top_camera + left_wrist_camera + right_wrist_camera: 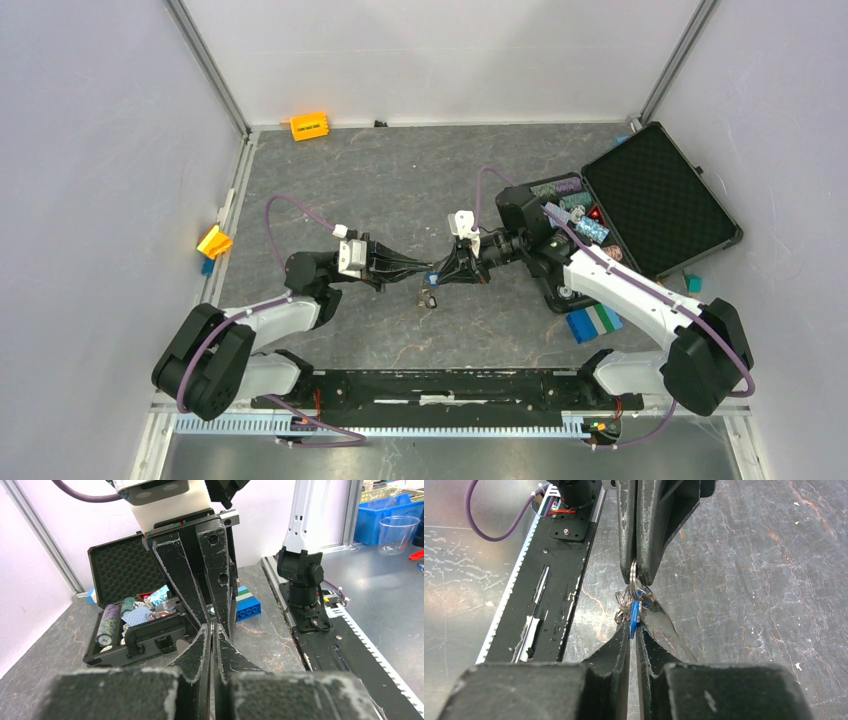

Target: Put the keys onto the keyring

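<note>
Progress looked partial to me. On the left, the left gripper point(420, 270) had its fingers pressed shut on a thin metal ring point(632, 573). Just below that ring hung a cluster of small rings point(623, 601), touching the blue-tagged key point(633, 616). The right gripper point(634, 632) met the left tip to tip, its fingers narrowed onto that key's blue tag. I judged the threading unfinished, since I could not tell whether the key was on. A dark shape point(430, 298) sat beneath the tips; the keyring itself I could make out.
</note>
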Available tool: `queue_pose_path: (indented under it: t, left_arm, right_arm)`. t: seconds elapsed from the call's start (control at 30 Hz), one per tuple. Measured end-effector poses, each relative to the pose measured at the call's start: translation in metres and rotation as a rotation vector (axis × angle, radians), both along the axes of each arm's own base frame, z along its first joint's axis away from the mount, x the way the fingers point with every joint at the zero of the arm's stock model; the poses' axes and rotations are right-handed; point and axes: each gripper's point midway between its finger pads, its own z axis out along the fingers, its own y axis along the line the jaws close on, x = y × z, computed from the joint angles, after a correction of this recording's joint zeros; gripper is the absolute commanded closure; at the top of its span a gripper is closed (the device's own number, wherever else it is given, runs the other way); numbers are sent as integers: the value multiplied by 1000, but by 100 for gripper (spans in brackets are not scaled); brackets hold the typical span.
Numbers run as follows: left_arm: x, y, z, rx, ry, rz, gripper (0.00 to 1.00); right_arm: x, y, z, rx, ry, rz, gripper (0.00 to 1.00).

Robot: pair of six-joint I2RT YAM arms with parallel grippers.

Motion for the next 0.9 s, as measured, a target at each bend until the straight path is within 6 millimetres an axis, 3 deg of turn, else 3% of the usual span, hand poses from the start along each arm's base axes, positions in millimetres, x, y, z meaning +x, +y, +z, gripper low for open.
queue_pose_path:
  t: [0.4,0.9]
  left_arm:
    - [1,0,-2,3,5,-1,98]
    - [3,1,-2,3,6,8,98]
  right_arm:
    - [7,-5,9,6,-53,-43,100]
    - [13,-20,11,-36,-162,-92,100]
